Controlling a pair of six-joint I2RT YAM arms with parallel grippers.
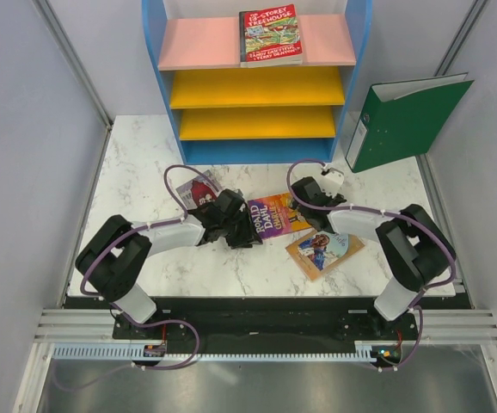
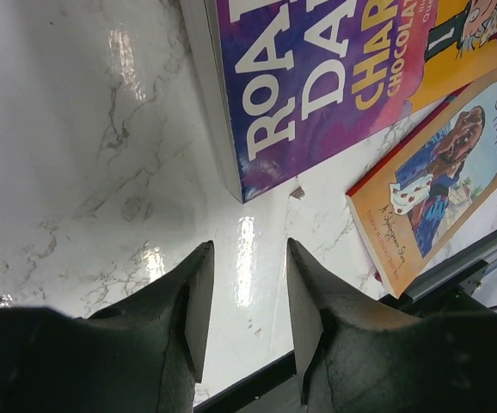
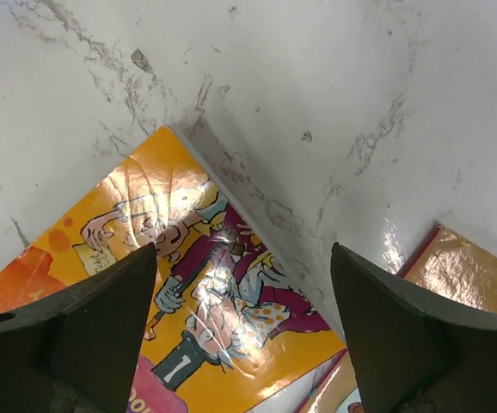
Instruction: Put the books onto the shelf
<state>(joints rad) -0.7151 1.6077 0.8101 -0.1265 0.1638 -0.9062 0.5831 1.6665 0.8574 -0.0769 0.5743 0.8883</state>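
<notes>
Our left jaws stand apart, empty, near the Roald Dahl book (image 2: 334,77) on the tabletop (image 2: 76,129); our right jaws gape wide above it.

The shelf (image 1: 257,86) stood at the far edge of the table (image 1: 145,155), with the Treehouse book (image 1: 271,34) on its top board. The ring binder (image 1: 408,120) stood just right of the shelf. The Roald Dahl book (image 1: 276,215) lay mid-table, the left gripper (image 2: 248,249) at its left end and the right gripper (image 3: 242,247) over its right end. The illustrated book (image 1: 324,249) lay to its near right, touching it. The small book (image 1: 199,189) lay left of them, partly behind the left arm
</notes>
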